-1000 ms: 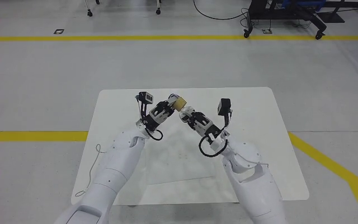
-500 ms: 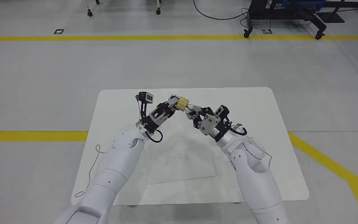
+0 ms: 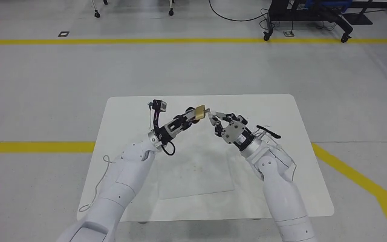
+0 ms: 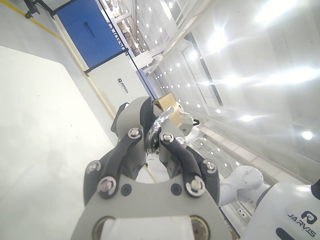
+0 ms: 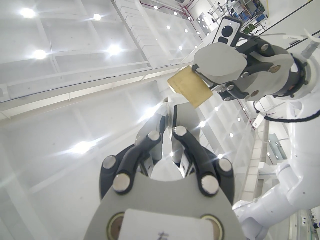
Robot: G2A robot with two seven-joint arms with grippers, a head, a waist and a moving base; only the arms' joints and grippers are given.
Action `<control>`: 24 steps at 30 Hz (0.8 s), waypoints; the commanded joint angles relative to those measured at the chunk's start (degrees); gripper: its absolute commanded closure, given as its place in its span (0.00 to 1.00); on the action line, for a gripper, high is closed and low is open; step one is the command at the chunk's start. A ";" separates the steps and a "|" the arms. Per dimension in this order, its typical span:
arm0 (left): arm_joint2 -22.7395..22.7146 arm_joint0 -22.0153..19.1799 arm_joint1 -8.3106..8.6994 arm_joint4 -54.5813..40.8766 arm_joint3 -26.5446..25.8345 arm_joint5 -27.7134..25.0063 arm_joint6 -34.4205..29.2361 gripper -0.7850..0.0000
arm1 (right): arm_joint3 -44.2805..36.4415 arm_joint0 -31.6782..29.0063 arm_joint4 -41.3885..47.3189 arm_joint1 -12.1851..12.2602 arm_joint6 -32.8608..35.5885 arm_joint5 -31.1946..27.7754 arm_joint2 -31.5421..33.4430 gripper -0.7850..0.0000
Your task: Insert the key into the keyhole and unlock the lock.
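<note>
Lock (image 3: 199,111) is hanging in clamped left fingers (image 4: 132,116); right fingers (image 5: 187,118), pinching the key (image 3: 209,111), are holding it at the keyhole end; insertion done, unlocking done.

A white table top with rounded corners (image 3: 278,121) lies under the left claw (image 3: 192,115) and the right claw (image 3: 213,115). A faint rectangular patch (image 3: 193,178) marks it, nearer the robot than both claws. On the grey floor (image 3: 181,66), one yellow painted line (image 3: 151,41) runs well beyond the claws, and another yellow line (image 3: 42,146) passes out from the table on the left claw's side. A black wheeled frame (image 3: 308,15) stands far beyond the right claw. Behind the left claw stand a blue panel board (image 4: 85,33) and a white panel board (image 4: 110,81)
</note>
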 commanded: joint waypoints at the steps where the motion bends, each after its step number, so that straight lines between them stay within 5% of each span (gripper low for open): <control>1: -0.15 0.13 0.10 0.05 -0.29 -0.09 0.42 1.00 | 0.26 0.17 -0.56 0.13 -0.30 0.34 -0.01 1.00; 3: -0.47 0.12 0.25 0.22 -0.48 -0.08 0.98 1.00 | 0.43 0.35 -0.37 0.22 -0.34 0.24 0.22 1.00; 5: -0.97 0.02 0.50 0.49 -0.55 -0.01 1.41 1.00 | 0.29 0.38 -1.37 0.39 -1.13 -0.79 0.73 0.49; 6: -1.26 -0.06 0.65 0.74 -0.61 0.00 1.63 1.00 | 0.06 0.30 -1.93 0.47 -1.64 -1.68 1.11 0.00; 15: -2.14 -0.58 2.78 10.66 -2.82 5.18 -2.20 1.00 | -6.32 -2.80 -14.17 1.88 -5.56 -12.74 6.98 0.00; 24: 3.82 1.05 4.35 31.38 -8.64 16.31 -8.94 1.00 | -6.32 -2.80 -14.17 1.88 -5.56 -12.74 6.98 0.00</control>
